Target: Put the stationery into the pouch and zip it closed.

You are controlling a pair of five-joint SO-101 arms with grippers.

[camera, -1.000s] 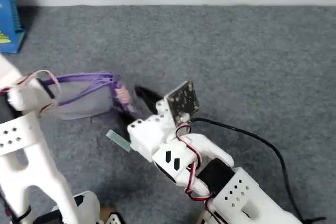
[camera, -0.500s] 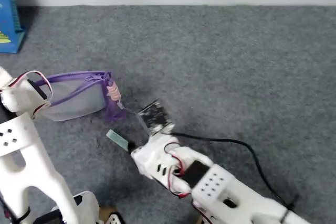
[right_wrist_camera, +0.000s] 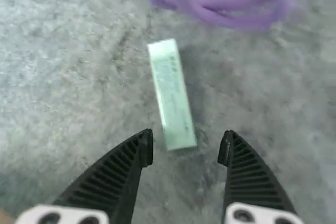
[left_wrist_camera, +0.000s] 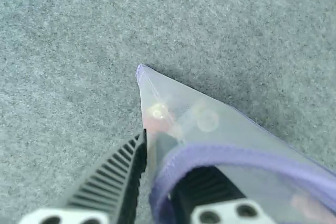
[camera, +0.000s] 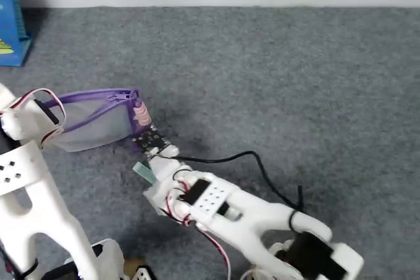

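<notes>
right arm has dropped low, jaws spread around the green block.

**No Print Clear Enough to Read on the Table**

Faint dark marks run along the top face of the pale green stationery bar lying on the grey mat — too blurred to make out as letters or numbers. At the left edge of the high view, a blue box carries a yellow-and-green patch on its side, any lettering there too small to read. Two pale round spots on the clear wall of the pouch cannot be told apart as printed marks or glare.
</notes>
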